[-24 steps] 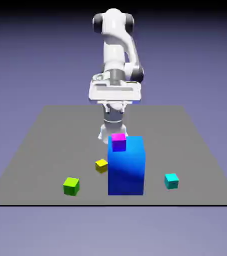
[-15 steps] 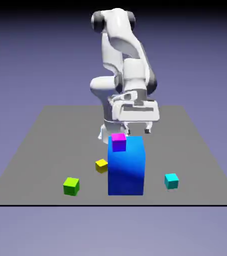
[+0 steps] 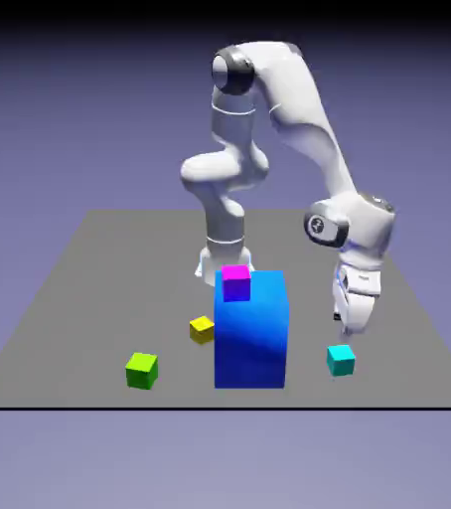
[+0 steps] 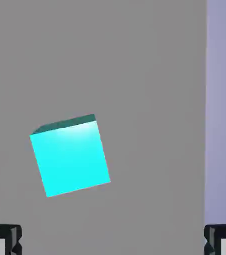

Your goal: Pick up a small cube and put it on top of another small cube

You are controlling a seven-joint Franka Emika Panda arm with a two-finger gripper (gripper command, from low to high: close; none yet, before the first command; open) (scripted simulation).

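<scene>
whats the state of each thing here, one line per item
claw: open, empty, hanging just above the cyan cube
cyan cube: on the table, not gripped
magenta cube: sitting on top of the blue block, nothing on it
blue block: upright on the table
yellow cube: on the table, beside the blue block
green cube: on the table, alone
table: grey, flat
</scene>
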